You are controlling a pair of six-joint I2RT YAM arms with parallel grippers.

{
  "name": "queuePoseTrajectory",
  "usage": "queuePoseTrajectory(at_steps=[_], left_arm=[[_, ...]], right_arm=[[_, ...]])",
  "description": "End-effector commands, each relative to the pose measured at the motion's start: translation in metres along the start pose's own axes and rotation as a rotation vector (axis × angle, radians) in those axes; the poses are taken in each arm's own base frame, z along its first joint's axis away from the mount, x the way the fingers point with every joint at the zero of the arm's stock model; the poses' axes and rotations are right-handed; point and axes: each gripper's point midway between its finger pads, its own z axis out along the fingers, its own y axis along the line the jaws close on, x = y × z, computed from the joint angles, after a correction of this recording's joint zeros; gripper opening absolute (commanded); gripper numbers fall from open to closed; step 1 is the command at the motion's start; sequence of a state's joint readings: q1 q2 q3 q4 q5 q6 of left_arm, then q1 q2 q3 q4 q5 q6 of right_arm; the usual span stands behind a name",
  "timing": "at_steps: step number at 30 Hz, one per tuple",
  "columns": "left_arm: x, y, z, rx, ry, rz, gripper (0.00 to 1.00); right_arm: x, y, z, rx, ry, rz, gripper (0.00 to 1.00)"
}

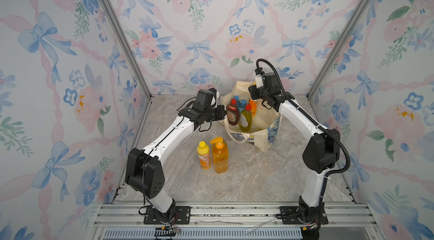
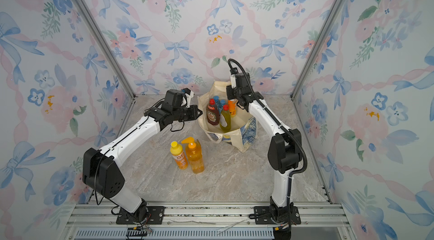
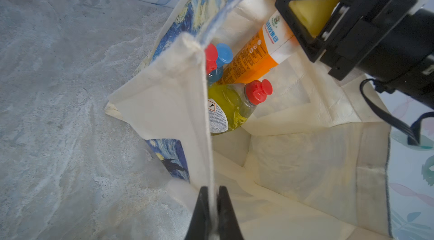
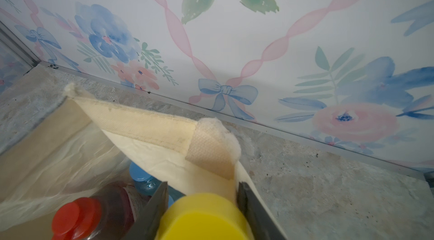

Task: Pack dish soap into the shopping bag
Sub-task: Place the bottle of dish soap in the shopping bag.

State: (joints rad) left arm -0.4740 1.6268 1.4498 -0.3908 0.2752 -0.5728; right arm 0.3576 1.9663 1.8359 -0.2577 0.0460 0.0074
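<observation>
**Top views.** In both top views you see the shopping bag (image 1: pixel 263 141) standing open on the far part of the surface (image 1: pixel 258 180), right of centre. The left hand (image 1: pixel 222 112) meets its left rim from the side. The right hand (image 1: pixel 254 94) hangs over the far part of the mouth, with an orange bottle (image 1: pixel 253 107) below it and partly inside. A dark bottle (image 1: pixel 233 116), a yellow-green bottle (image 1: pixel 244 121) and blue-capped bottles (image 1: pixel 242 104) are already packed. A yellow bottle (image 1: pixel 203 155) and a pump bottle (image 1: pixel 220 157) stand side by side on the near surface, left of the bag, not yet packed.

**Left wrist view.** The left hand (image 3: pixel 213 195) is closed on the bag's cream rim, with the cloth pinched between its jaws. This grip probably serves to hold the soft mouth wide so the incoming bottle does not snag. The orange bottle (image 3: pixel 249 62) slants down into the bag above the blue caps, and the right hand clasps its top.

**Right wrist view.** The right hand's fingers (image 4: pixel 159 206) flank the bottle's yellow cap (image 4: pixel 202 217) and grip it. The bag's far rim (image 4: pixel 145 128), with its folded strap end, lies just behind the cap. Cloth runs down close beside one finger, and you cannot tell whether it is caught. Judge the release accordingly, since the fold could drag on the bottle.
</observation>
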Motion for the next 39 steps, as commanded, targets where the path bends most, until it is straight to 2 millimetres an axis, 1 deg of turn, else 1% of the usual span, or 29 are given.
queuePoseTrajectory(at_steps=[1,4,7,14,21,23,27,33,39], left_arm=[[-0.003,-0.012,0.003,0.043,0.006,0.033,0.00],[-0.003,-0.011,0.005,0.039,0.006,0.034,0.00],[-0.003,-0.010,0.008,0.037,0.011,0.031,0.00],[-0.003,-0.009,0.010,0.037,0.017,0.019,0.00],[-0.004,-0.009,0.012,0.035,0.015,0.020,0.00],[-0.004,-0.009,0.012,0.035,0.015,0.019,0.00],[-0.005,-0.009,0.013,0.033,0.014,0.017,0.00],[-0.005,-0.010,0.015,0.038,0.017,0.017,0.00],[-0.004,-0.010,0.017,0.041,0.024,0.013,0.00]], right_arm=[[-0.043,-0.001,-0.014,-0.029,-0.163,0.043,0.00],[-0.035,0.000,-0.010,-0.040,-0.156,0.051,0.00],[-0.031,0.003,-0.012,-0.064,-0.166,0.054,0.00],[-0.045,0.016,-0.041,-0.145,-0.265,0.020,0.00],[-0.042,0.030,-0.060,-0.216,-0.298,-0.046,0.00],[-0.039,0.030,-0.063,-0.219,-0.300,-0.059,0.00],[-0.027,0.030,-0.060,-0.224,-0.276,-0.077,0.00],[-0.008,0.026,-0.043,-0.210,-0.226,-0.084,0.00],[-0.008,0.019,-0.033,-0.210,-0.241,-0.071,0.00]])
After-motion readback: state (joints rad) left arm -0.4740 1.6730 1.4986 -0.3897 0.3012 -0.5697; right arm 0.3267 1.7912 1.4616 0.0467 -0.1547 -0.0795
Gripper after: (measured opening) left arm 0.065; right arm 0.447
